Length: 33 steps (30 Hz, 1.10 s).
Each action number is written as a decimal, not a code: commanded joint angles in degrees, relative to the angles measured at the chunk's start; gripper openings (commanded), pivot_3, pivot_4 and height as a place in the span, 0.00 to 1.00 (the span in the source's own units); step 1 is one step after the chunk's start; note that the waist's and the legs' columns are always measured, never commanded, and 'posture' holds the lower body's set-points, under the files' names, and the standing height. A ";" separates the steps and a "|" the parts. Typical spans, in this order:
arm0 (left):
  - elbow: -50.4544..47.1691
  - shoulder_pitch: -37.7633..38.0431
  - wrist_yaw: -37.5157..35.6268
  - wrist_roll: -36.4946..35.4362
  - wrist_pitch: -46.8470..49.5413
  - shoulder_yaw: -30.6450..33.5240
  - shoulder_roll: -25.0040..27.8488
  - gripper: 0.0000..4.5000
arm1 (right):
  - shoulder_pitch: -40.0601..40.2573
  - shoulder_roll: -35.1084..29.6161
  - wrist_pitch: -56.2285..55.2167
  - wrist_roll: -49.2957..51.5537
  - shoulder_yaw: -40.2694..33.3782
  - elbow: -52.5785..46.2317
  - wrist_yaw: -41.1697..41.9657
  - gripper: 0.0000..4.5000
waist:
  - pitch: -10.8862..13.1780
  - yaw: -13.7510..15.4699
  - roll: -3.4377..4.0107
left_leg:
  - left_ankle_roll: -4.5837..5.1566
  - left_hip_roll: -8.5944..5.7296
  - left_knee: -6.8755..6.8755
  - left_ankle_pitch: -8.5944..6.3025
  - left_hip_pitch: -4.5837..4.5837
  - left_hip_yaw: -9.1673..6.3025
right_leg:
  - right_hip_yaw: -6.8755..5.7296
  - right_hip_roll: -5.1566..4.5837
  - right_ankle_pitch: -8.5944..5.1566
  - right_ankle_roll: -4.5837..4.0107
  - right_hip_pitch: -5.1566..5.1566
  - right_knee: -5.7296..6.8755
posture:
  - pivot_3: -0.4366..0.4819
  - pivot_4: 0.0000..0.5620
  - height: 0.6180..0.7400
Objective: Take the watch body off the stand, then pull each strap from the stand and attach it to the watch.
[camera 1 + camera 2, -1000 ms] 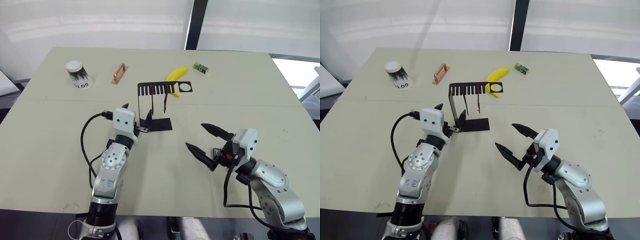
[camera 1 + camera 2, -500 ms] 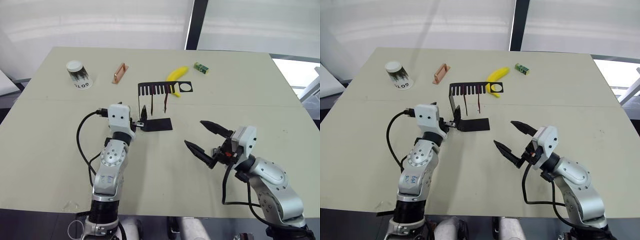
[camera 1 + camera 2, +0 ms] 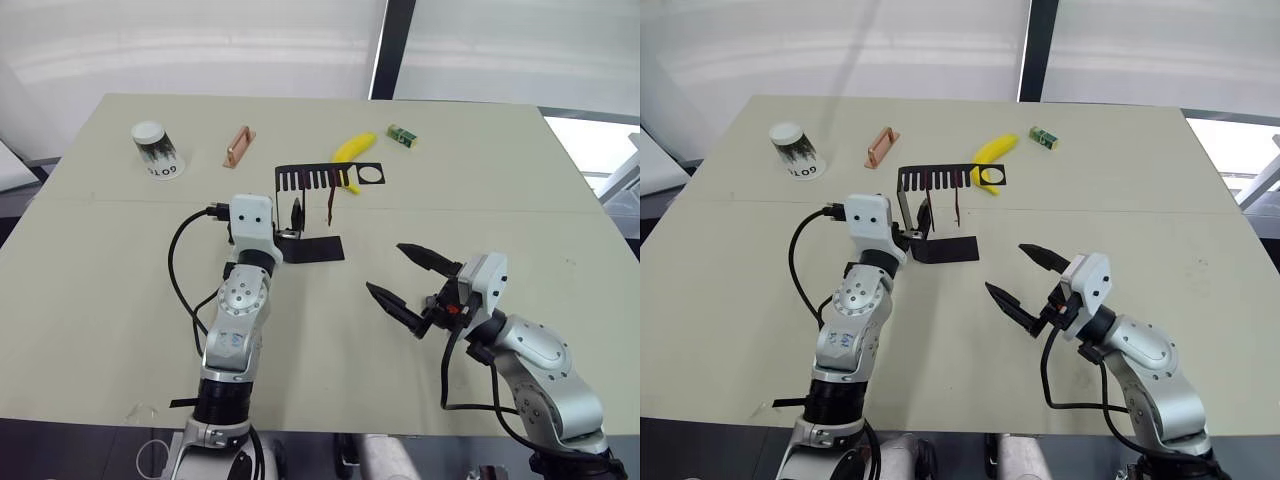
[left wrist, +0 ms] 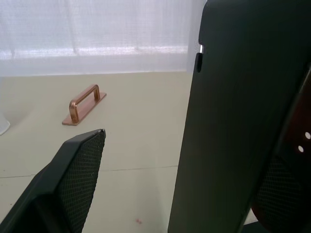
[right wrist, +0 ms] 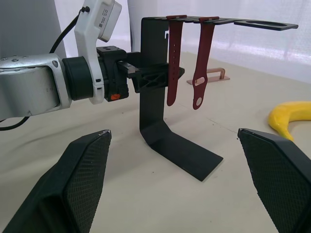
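Note:
The black stand [image 3: 322,247] is upright on the table, and two dark red straps [image 5: 173,63] [image 5: 200,63] hang from the comb slots of its top arm. The round hole [image 3: 370,175] in that arm is empty, and the watch body is out of view. My left gripper [image 3: 290,222] is open and straddles the stand's upright [image 4: 233,121]; one finger [image 4: 73,184] stands clear of the metal. My right gripper [image 3: 385,267] is open above the table, to the right of the stand and nearer me, holding nothing.
A white paper cup [image 3: 157,150] stands at the far left. A copper handle [image 3: 238,146] lies behind the stand to its left, and a banana [image 3: 352,150] lies just behind the top arm. A small green box [image 3: 401,134] sits beyond the banana.
My left gripper has moved forward and to the right, from beside the stand's base to around its upright. The right gripper has barely moved.

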 commanded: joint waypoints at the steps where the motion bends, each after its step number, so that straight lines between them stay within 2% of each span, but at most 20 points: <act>1: -3.01 0.13 0.78 1.47 1.77 -1.50 -0.94 1.00 | -0.08 0.25 -0.54 -0.08 -0.17 -0.90 -1.10 0.99 | 0.00 0.04 0.00 | 0.00 0.00 0.00 0.00 0.00 0.00 | 0.00 0.00 0.00 0.00 0.00 0.00 | 0.48 0.27 0.91; 2: -3.33 0.23 0.84 1.61 2.28 -1.56 -1.08 1.00 | -0.06 0.28 -0.56 -0.12 -0.15 -0.87 -1.07 0.99 | 0.00 0.06 0.00 | 0.00 0.00 0.00 0.00 0.00 0.00 | 0.00 0.00 0.00 0.00 0.00 0.00 | 0.48 0.27 0.91; 5: -3.91 0.43 0.46 1.88 3.00 -1.88 -1.20 0.85 | 0.06 0.38 -0.69 -0.26 -0.16 -0.71 -0.99 1.00 | 0.00 0.05 0.00 | 0.00 0.00 0.00 0.00 0.00 0.00 | 0.00 0.00 0.00 0.00 0.00 -0.01 | 0.48 0.27 0.91; 12: -3.99 0.48 -0.11 1.98 2.88 -2.53 -1.63 0.14 | 1.20 1.16 -0.81 -0.62 0.12 -0.94 -1.21 1.00 | 0.00 0.06 0.00 | 0.00 0.00 0.00 0.00 0.00 0.00 | 0.00 0.00 0.00 0.00 0.00 -0.01 | 0.48 0.27 0.91; 14: -4.23 0.66 -0.37 1.92 2.84 -2.78 -1.70 0.01 | 1.58 1.42 -0.54 -0.70 0.46 -1.23 -1.31 1.00 | 0.00 0.05 0.00 | 0.00 0.00 0.00 0.00 0.00 0.00 | 0.00 0.00 0.00 0.00 0.00 -0.01 | 0.48 0.27 0.91; 20: -4.39 0.45 -0.43 2.30 2.94 -3.09 -1.71 0.01 | -0.14 4.41 2.61 -1.30 2.27 -1.25 -5.45 1.00 | 0.00 -0.09 0.00 | -0.01 0.02 0.00 0.01 0.00 0.01 | 0.01 0.01 0.00 0.00 -0.01 0.00 | 0.48 0.27 0.91; 27: -5.19 0.23 0.21 2.79 4.34 -2.57 -1.66 0.01 | -6.53 11.83 8.36 -2.64 6.41 -0.98 -14.32 1.00 | 0.00 0.00 0.00 | -0.01 0.03 -0.01 0.01 -0.02 0.00 | -0.01 0.00 0.00 -0.01 -0.02 0.00 | 0.48 0.27 0.91; 33: -6.17 -0.48 1.96 2.94 6.34 -1.52 -2.69 0.01 | -11.76 18.45 8.70 -7.25 11.35 2.52 -20.07 1.00 | 0.00 -0.04 0.00 | -0.01 0.03 -0.01 0.01 -0.04 0.01 | -0.01 0.00 -0.01 -0.01 -0.05 0.01 | 0.48 0.27 0.91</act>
